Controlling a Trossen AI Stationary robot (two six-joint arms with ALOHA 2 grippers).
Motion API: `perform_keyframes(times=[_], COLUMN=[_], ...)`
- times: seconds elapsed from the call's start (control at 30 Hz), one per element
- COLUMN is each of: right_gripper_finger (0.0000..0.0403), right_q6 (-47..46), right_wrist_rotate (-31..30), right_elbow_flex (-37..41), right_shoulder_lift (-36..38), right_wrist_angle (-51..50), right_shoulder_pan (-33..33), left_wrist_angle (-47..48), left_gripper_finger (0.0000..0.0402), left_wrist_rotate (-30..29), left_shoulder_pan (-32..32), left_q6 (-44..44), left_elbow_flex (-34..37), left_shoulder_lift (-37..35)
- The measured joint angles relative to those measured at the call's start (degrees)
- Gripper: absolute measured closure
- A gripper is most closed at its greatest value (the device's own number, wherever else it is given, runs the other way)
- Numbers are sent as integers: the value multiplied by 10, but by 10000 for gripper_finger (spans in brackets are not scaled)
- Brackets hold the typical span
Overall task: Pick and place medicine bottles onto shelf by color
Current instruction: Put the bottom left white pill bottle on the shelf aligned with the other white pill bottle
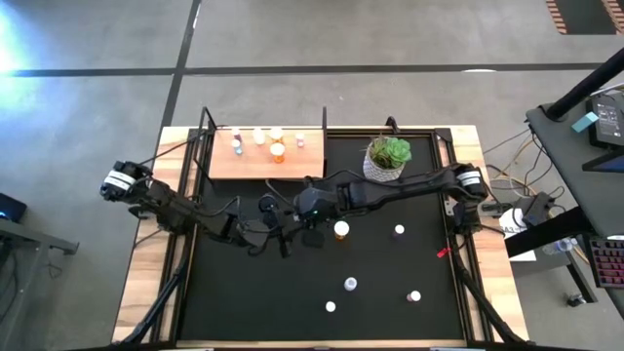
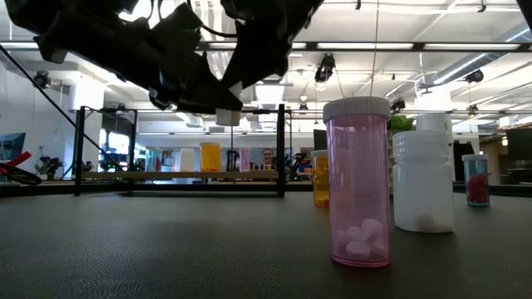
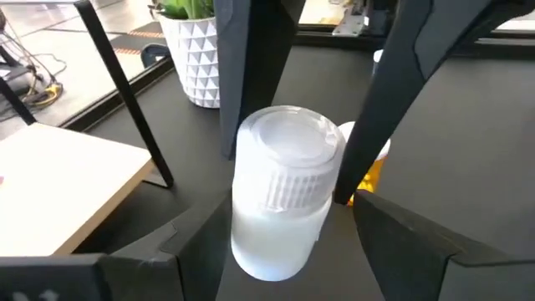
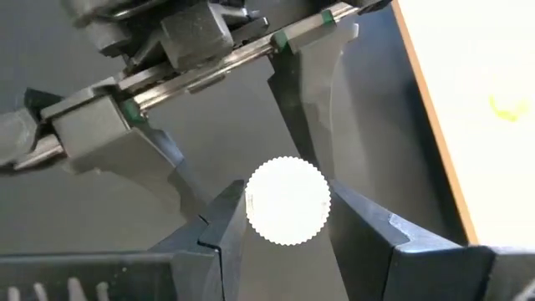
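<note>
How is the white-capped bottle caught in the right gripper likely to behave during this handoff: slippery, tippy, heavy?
The white bottle looks like smooth, rigid frosted plastic, so it probably won't deform but might slip. The left gripper is open around its body while the right gripper pinches the ribbed cap, which should hold better. It looks nearly empty, so likely light. Being a cylinder, it would probably roll if dropped.

A white bottle (image 3: 280,201) with a ribbed white cap stands upright, pinched by my right jaws, with my left jaws open around it. An orange bottle (image 3: 369,170) stands just behind it. The light-wood shelf (image 1: 261,156) beyond holds several bottles.
</note>
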State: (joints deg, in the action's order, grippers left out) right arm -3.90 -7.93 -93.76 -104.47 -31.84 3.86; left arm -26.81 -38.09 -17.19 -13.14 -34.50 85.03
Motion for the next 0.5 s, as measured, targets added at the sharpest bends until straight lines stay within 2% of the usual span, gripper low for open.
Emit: perform_keyframes(times=[0.2,0.37,0.5], right_gripper_finger=[265,263,263], right_q6=[7,5,2], right_wrist_rotate=[-4,38,40], right_elbow_flex=[-3,-5,-5], right_shoulder_lift=[1,1,1], right_wrist_angle=[0,23,23], right_shoulder_pan=[-1,-1,-1], left_wrist_angle=[4,4,1], left_gripper_finger=[171,171,171], left_wrist_rotate=[-23,-32,-65], left_shoulder_pan=[0,0,-1], left_q6=[0,0,1], left_elbow_flex=[2,2,2], left_shoulder_lift=[0,0,0])
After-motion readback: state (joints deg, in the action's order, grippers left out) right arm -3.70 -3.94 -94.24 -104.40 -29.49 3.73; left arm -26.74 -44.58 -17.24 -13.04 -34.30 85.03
